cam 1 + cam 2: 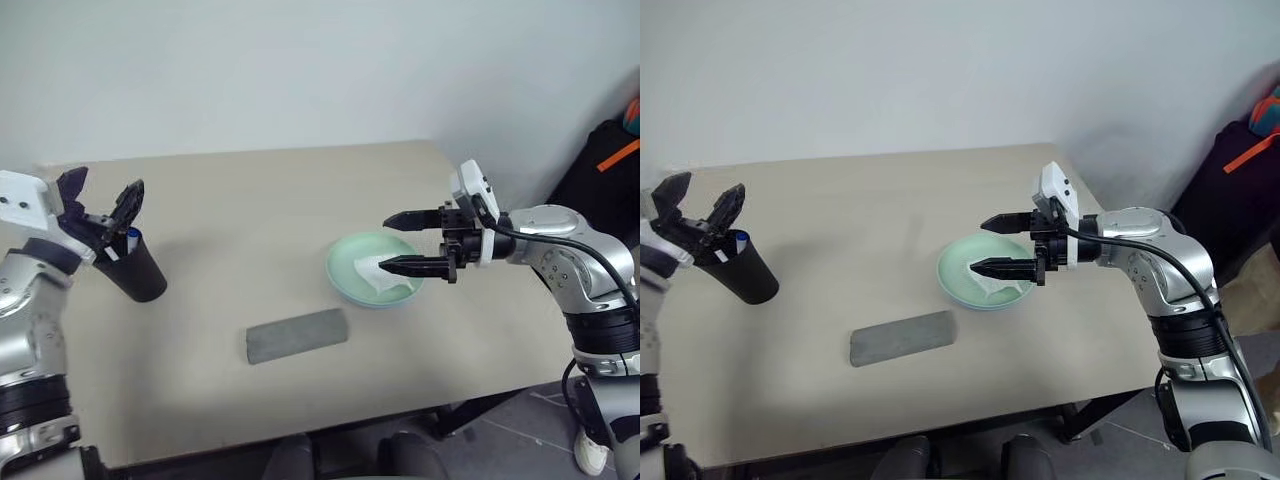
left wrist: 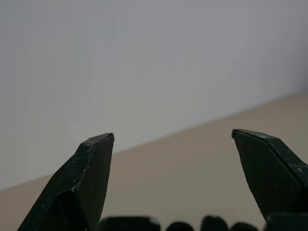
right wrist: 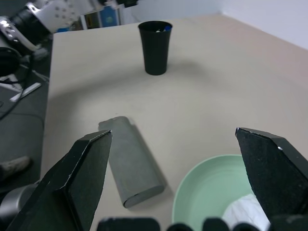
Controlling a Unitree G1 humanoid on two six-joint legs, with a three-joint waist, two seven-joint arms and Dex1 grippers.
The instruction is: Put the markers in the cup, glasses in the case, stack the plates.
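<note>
Cup [image 1: 135, 268] upright, markers [image 1: 131, 240] inside, blue cap up.
I see the left gripper [image 1: 101, 196] spread above the cup; the right gripper [image 1: 402, 241], spread, hovers level over the green plate [image 1: 345, 272].

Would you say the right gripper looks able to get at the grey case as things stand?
Probably yes: the right gripper hovers open above the green plate, and the closed case lies apart on bare table with nothing between them.

cup [image 1: 135, 268] left | case [image 1: 297, 335] front-centre | plates [image 1: 350, 275] right
</note>
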